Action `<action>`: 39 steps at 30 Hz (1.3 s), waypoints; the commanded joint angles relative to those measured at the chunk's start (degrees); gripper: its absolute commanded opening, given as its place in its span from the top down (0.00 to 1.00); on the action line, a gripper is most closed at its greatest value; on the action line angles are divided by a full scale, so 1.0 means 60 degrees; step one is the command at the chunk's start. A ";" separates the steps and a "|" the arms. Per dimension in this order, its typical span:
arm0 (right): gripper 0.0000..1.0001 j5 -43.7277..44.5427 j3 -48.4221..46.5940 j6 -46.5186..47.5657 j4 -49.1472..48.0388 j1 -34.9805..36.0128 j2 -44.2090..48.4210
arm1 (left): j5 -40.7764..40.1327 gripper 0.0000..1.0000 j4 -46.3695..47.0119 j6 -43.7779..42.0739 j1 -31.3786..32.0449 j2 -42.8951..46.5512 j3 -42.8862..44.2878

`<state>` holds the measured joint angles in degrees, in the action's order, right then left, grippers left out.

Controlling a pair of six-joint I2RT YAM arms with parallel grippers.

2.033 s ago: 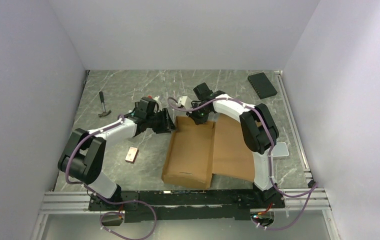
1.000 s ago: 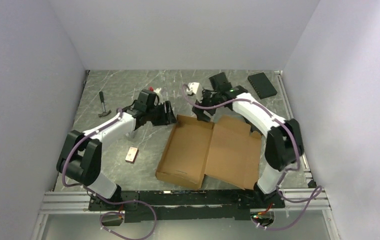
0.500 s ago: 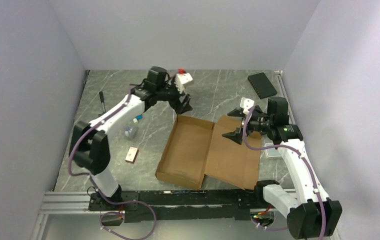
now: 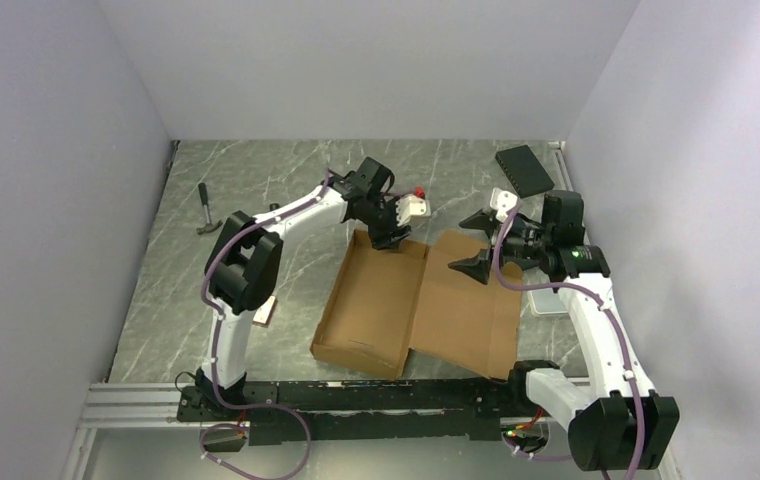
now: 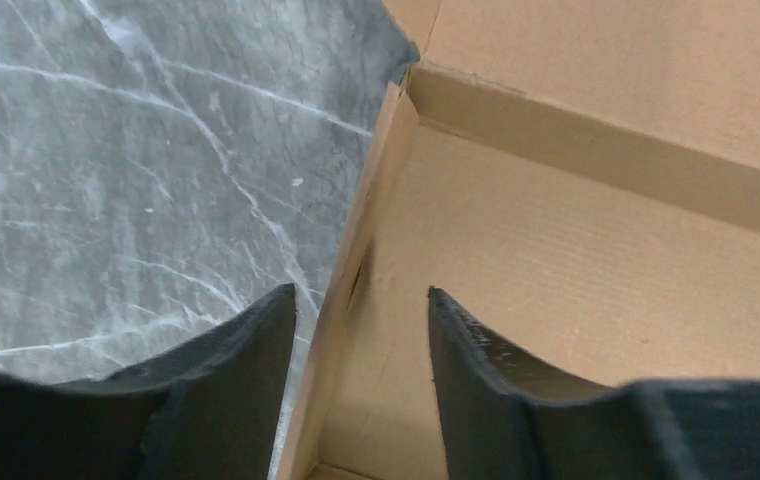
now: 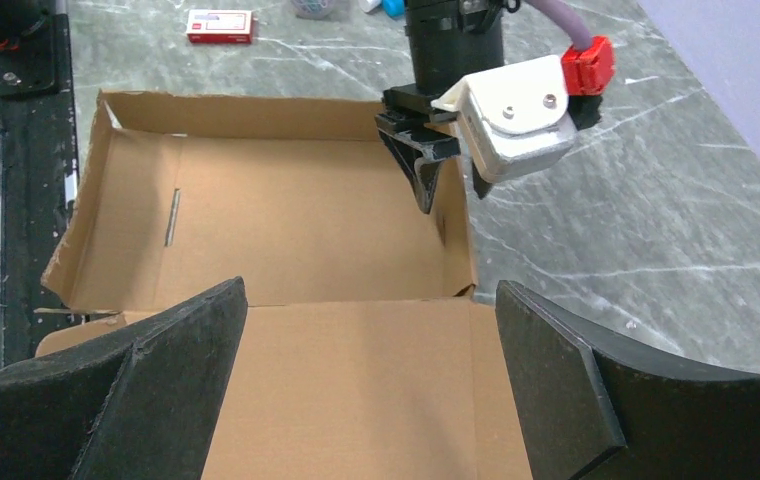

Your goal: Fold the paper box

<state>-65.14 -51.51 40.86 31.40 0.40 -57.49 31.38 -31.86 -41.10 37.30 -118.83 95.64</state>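
Note:
The paper box (image 4: 376, 300) lies open on the table, a shallow brown tray with its lid panel (image 4: 466, 310) flat to the right. My left gripper (image 4: 391, 236) is at the tray's far wall near the hinge corner. In the left wrist view the left gripper (image 5: 360, 292) is open astride that upright wall (image 5: 356, 250), one finger over the table, one inside the tray. My right gripper (image 4: 476, 245) hovers wide open over the lid's far end. In the right wrist view the right gripper (image 6: 371, 290) holds nothing, and the left gripper (image 6: 451, 195) shows beyond it at the box (image 6: 296, 220).
A hammer (image 4: 206, 210) lies at the back left and a black slab (image 4: 524, 170) at the back right. A small grey tray (image 4: 546, 300) sits just right of the lid, under my right arm. A small red-and-white carton (image 6: 220, 25) lies left of the box.
My left arm swung across to the box's far wall, and its jaws narrowed. My right gripper opened wide, rising and shifting right. The box did not move.

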 commanded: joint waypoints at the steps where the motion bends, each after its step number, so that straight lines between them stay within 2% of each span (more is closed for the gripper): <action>1: 0.01 -0.0422 -0.0435 0.0016 -0.0100 -0.0269 -0.0011 | -0.0206 0.50 0.0051 -0.0401 0.0016 -0.0140 0.0288; 8: 0.01 -0.0384 -0.0468 -0.0002 -0.0040 -0.0272 -0.0152 | -0.0879 0.82 0.1138 -0.0109 0.0022 0.0204 -0.0748; 14: 0.01 -0.0324 -0.0483 -0.0013 -0.0033 -0.0272 -0.0219 | -0.1264 1.00 0.1620 0.0014 0.0023 0.0661 -0.1464; 20: 0.01 -0.0326 -0.0526 0.0001 0.0040 -0.0287 -0.0251 | -0.2569 1.00 0.1618 0.1087 -0.0059 0.1245 -0.1899; 31: 0.01 -0.0513 -0.0593 -0.0121 0.0160 -0.0284 -0.0390 | -0.6219 1.00 0.0973 0.5599 -0.0448 0.2533 -0.2369; 39: 0.01 -0.0513 -0.0529 -0.0437 -0.0052 -0.0287 -0.0441 | -0.5934 1.00 0.1249 0.9746 -0.1417 0.3442 -0.3166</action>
<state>-65.71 -52.66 39.33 32.49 -1.04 -59.96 -1.06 -27.64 -1.19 31.57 -103.28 78.19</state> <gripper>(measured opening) 0.986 0.022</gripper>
